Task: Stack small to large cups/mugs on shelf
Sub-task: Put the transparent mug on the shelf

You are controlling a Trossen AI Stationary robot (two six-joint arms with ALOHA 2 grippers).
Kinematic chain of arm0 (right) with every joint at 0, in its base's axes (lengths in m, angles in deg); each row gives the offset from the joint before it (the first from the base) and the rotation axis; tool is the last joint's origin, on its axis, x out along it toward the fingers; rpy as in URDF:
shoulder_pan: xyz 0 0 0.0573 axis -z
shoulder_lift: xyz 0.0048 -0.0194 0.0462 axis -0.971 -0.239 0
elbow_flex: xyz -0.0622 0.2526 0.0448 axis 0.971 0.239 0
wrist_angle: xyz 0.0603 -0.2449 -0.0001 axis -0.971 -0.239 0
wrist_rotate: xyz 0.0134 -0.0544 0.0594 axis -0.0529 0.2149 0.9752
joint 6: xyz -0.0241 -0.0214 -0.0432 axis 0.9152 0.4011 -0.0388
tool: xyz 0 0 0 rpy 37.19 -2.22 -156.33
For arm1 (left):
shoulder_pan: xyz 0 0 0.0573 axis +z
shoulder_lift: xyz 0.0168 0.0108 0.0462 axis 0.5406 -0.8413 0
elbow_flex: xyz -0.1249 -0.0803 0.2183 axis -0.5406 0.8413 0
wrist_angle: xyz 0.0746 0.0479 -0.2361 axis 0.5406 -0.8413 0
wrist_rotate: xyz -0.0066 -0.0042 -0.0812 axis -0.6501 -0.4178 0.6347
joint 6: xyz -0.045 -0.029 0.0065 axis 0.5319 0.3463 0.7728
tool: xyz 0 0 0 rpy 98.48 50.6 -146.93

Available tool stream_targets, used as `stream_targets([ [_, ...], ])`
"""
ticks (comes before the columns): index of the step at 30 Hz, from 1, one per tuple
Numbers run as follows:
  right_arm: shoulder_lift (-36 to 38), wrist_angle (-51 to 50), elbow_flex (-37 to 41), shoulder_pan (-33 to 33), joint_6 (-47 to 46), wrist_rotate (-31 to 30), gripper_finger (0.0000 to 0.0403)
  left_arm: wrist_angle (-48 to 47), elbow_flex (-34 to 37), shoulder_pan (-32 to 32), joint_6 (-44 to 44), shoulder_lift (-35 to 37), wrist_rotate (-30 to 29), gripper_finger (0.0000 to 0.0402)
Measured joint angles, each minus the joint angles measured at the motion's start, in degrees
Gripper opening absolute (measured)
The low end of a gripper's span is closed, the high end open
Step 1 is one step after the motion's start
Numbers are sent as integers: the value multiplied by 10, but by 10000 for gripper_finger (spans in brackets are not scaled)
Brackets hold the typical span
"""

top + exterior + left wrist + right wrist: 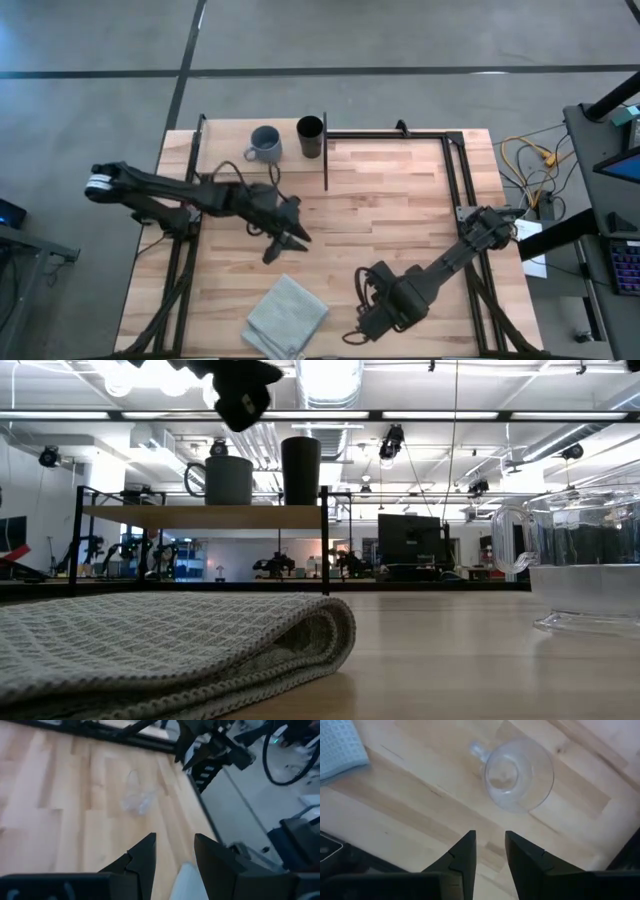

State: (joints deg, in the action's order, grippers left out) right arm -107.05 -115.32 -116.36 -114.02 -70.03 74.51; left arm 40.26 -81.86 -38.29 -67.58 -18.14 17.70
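A blue-grey handled mug and a taller black cup stand side by side on the pale shelf board at the table's far left; the low view shows their bases on the board. The small clear glass cup stands upright on the table near its front edge, also seen in the low view. My right gripper hangs above the glass cup, pointing down, open, clear of it. My left gripper is open in the air over mid-table, with nothing between its fingers.
A folded grey cloth lies at the table's near edge, left of the glass cup. Thin black uprights bound the shelf's ends, and a black frame runs along the table's far right. Bare wood lies between shelf and cloth.
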Motion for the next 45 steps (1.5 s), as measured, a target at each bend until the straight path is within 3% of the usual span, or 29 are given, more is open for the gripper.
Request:
stream_targets([
  [4,0,6,-2,-24,-37,0,98,106,12,-35,18,-56,-11,120],
  [11,0,7,-4,-55,-124,-2,97,248,10,-90,0,-163,-113,120],
  [19,0,4,-2,-71,-248,-2,97,397,0,-103,48,-295,-184,120],
  [29,0,5,-1,-72,-253,-2,97,468,-61,-115,47,-400,-184,120],
  [36,0,6,-1,-72,-251,-2,97,464,-103,-115,19,-430,-205,120],
  [45,0,6,-1,-72,-249,-2,97,449,-106,-114,19,-452,-230,120],
])
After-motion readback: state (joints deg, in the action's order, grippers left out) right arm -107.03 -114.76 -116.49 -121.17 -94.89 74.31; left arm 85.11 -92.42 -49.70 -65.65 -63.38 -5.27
